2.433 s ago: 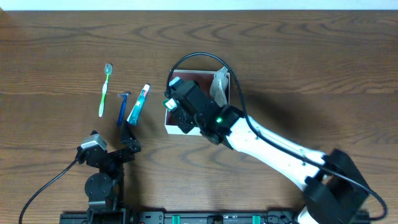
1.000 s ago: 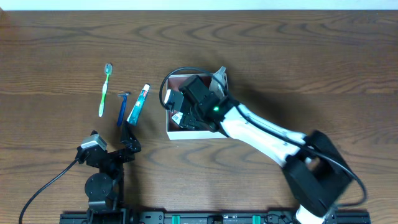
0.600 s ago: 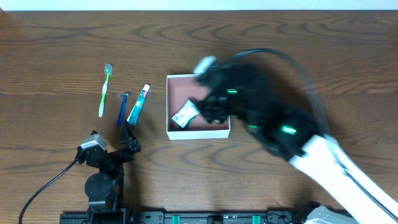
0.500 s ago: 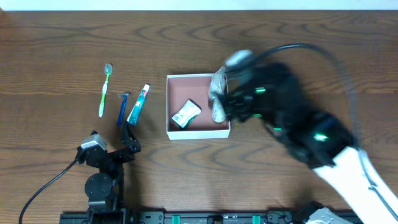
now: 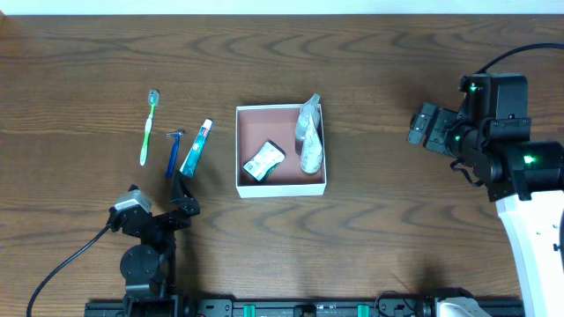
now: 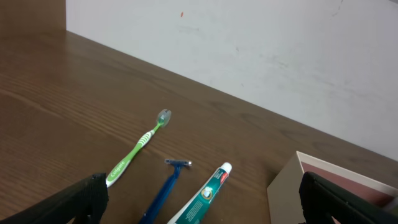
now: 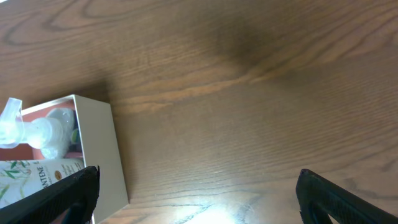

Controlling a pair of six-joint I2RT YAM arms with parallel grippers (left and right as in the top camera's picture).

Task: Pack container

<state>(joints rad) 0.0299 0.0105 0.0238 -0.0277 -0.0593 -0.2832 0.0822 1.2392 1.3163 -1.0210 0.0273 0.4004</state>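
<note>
The right gripper hangs empty, fingers spread wide; the square, shallow, white-walled container with reddish-pink inside sits well to its left, holding a white pump bottle and a green-white sachet; the left gripper, likewise spread, has a blue-white toothpaste tube, blue razor and green toothbrush just ahead.

Lab; robot arms at table
</note>
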